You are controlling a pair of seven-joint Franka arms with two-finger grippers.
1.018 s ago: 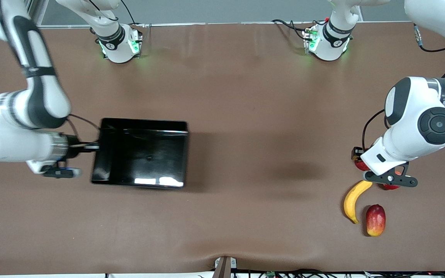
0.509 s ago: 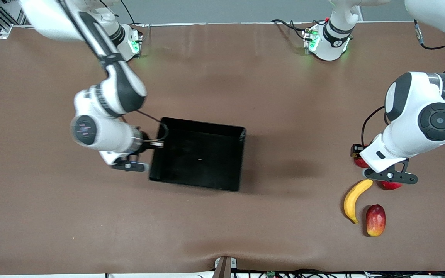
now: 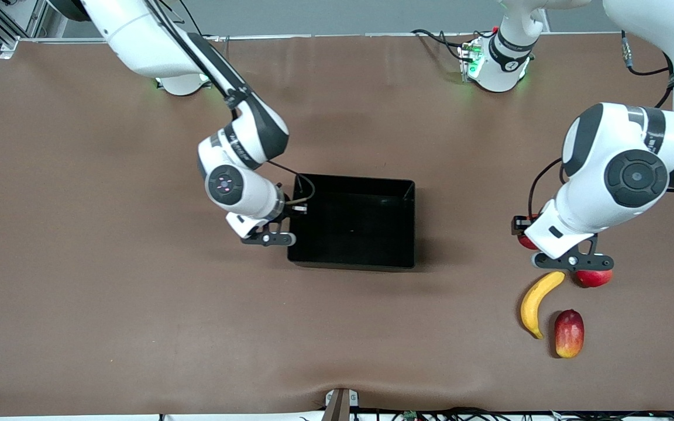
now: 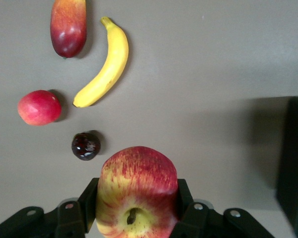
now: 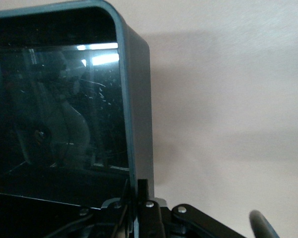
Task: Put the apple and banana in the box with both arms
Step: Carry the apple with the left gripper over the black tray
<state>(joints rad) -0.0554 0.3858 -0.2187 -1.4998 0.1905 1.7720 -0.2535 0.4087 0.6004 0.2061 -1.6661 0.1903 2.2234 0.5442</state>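
The black box point(image 3: 353, 179) is at mid-table. My right gripper point(image 3: 301, 209) is shut on the box wall at the right arm's end; that wall point(image 5: 135, 124) shows pinched between the fingers point(image 5: 143, 191) in the right wrist view. My left gripper point(image 3: 529, 238) is shut on the apple point(image 3: 524, 241), held above the table near the left arm's end. The apple point(image 4: 136, 191), red streaked with yellow, fills the left gripper point(image 4: 137, 203) in the left wrist view. The yellow banana point(image 3: 534, 303) lies on the table nearer the front camera than the held apple, and it also shows in the left wrist view point(image 4: 103, 64).
A plain pinkish-red round fruit point(image 3: 593, 278) lies beside the banana's tip. A red-and-yellow mango-like fruit point(image 3: 569, 333) lies beside the banana, nearest the front camera. A small dark round fruit point(image 4: 86, 146) sits on the table near the held apple. The box edge point(image 4: 294, 158) shows in the left wrist view.
My right arm has moved the box from the right arm's end of the table to mid-table. My left gripper with the apple has shifted slightly toward the box.
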